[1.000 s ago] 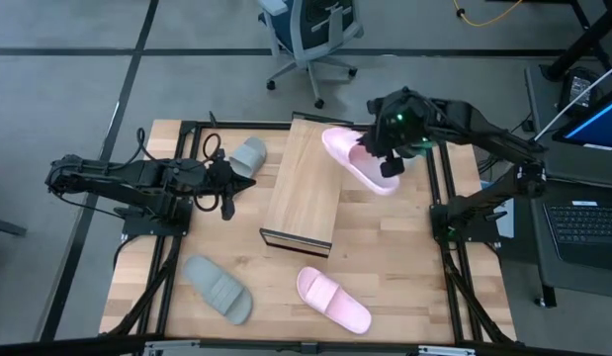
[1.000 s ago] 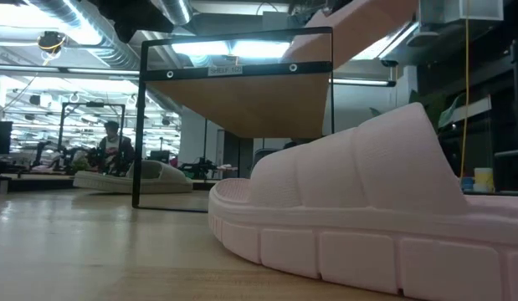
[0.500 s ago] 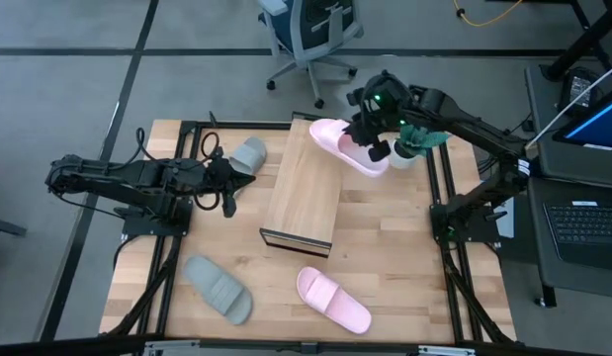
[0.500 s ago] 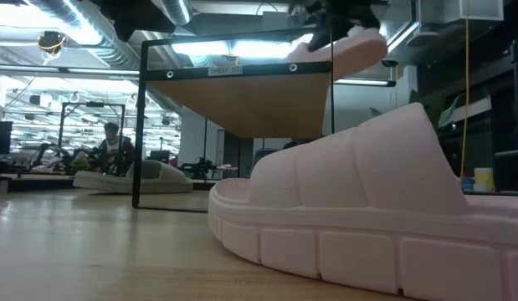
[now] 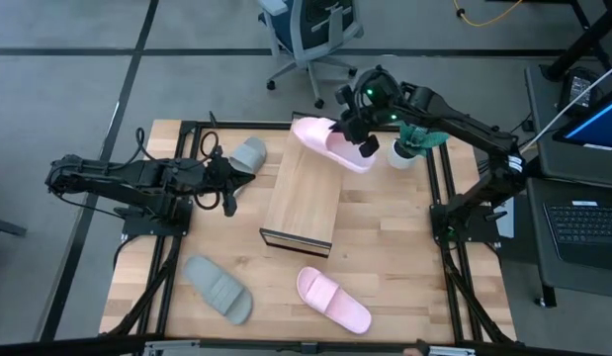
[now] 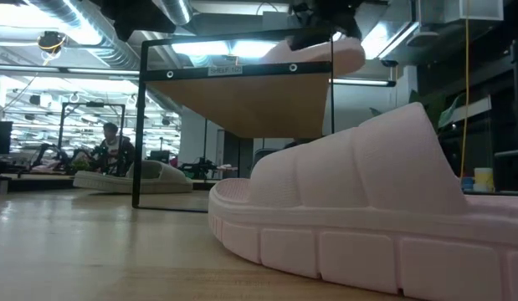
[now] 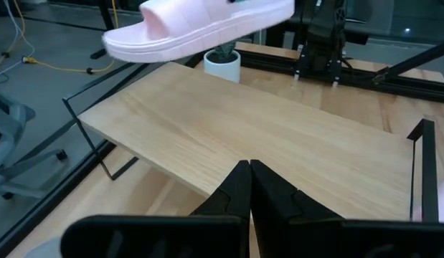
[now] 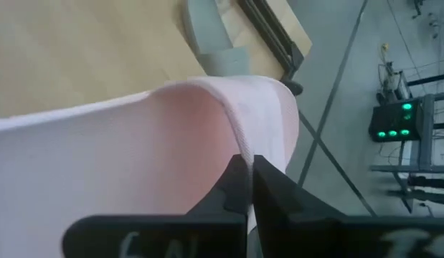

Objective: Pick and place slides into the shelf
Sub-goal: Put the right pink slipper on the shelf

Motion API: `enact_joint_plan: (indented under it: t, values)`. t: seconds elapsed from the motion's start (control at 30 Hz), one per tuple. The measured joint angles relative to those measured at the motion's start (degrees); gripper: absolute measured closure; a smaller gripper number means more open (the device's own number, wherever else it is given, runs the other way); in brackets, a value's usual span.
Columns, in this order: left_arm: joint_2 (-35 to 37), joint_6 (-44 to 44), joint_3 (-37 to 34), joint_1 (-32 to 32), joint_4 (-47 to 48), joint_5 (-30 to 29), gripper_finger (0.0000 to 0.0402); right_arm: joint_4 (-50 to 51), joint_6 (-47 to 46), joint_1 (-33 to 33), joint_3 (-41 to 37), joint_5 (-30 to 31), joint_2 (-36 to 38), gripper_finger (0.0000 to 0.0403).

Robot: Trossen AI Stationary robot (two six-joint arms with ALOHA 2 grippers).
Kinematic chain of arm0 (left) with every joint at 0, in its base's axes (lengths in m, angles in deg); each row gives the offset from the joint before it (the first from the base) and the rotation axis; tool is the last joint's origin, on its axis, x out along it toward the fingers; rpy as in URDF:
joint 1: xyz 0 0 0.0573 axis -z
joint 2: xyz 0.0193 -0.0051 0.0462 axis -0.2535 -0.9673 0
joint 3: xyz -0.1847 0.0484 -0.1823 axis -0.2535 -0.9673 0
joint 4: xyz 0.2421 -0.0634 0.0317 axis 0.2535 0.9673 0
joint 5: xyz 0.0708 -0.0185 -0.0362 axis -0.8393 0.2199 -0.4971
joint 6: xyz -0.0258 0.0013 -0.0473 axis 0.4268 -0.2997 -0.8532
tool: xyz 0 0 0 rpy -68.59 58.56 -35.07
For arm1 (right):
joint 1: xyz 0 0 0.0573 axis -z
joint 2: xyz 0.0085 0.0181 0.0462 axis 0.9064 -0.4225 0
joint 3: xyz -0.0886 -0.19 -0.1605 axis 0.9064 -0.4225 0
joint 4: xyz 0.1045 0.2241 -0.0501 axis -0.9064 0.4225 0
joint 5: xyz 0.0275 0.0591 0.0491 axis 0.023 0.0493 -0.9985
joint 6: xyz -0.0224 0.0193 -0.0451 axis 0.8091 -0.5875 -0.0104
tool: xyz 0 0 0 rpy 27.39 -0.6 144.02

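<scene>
1. The shelf (image 5: 304, 193) lies lengthwise down the middle of the table (image 5: 404, 257), its plank top bare, so a sandal can be lowered onto it from above. In the low view only its dark frame and the underside of the plank show; the top surface is hidden from there.
2. The right arm reaches across the far end of the shelf so that its load hangs over the plank's far corner and not over the bare tabletop. Most of that arm's wrist is cut off in the low view.
3. The left arm is held raised at the left side of the table, waiting out of the way.
4. The carried pink slide (image 5: 330, 143) is held clear above the shelf, tilted, not yet touching the wood, as the left wrist view shows. I judge this to be the approach before setting down.
5. The other three slides lie on the tabletop: a pink one (image 5: 333, 298) near the front edge, a grey-green one (image 5: 218, 287) at front left, another grey-green one (image 5: 249, 155) partly hidden by the left arm.
6. The right gripper (image 5: 363, 136) is clamped on the carried slide's strap edge.
7. The left gripper (image 7: 249, 188) has its fingers pressed together, holding nothing.
8. A small potted plant (image 5: 406, 146) stands beside the shelf's far end, partly covered by the arm.
</scene>
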Motion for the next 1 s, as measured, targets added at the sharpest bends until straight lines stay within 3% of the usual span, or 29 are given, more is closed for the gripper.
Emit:
enact_joint_plan:
  t: [0.47,1.0]
  values:
    - [0.0,1.05,0.0,0.0,0.02,0.01,0.0401,-2.1,5.99,0.22,0.0,0.06,-5.24,0.0395]
    - [0.0,1.07,0.0,-0.01,0.04,-1.21,0.0401,-5.78,9.03,2.93,0.02,-1.98,-5.86,0.0395]
